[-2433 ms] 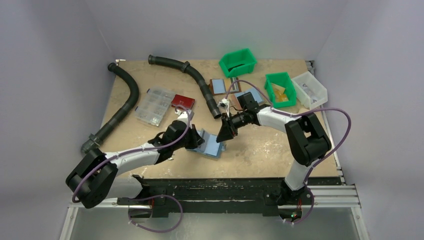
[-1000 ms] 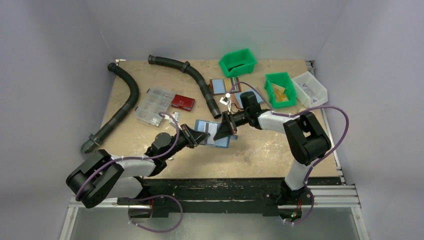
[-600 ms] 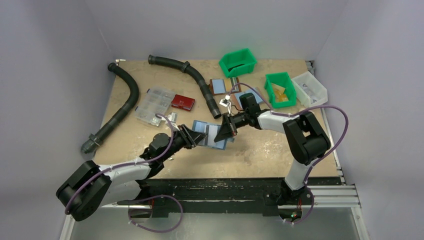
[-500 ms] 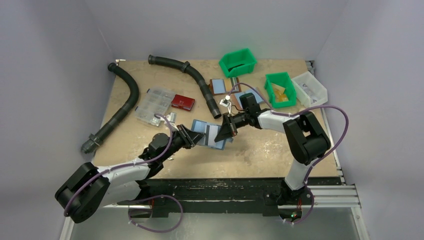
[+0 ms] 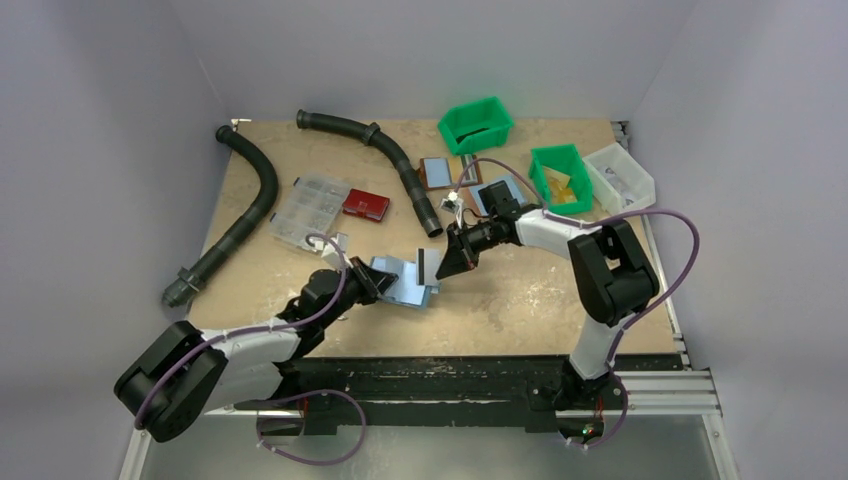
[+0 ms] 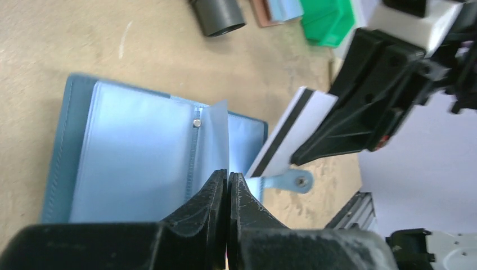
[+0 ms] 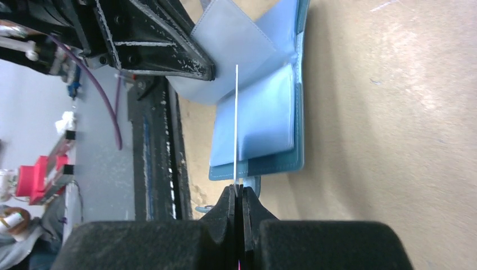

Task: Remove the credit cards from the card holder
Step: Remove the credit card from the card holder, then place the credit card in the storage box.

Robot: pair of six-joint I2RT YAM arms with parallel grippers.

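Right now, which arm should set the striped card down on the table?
Right. The right end effector is shut on the white card, which looks free of the card holder. The left end effector is busy pinching its light-blue pocket leaf.

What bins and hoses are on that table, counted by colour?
Green bins: 2
Clear bin: 1
Black hoses: 2
Total: 5
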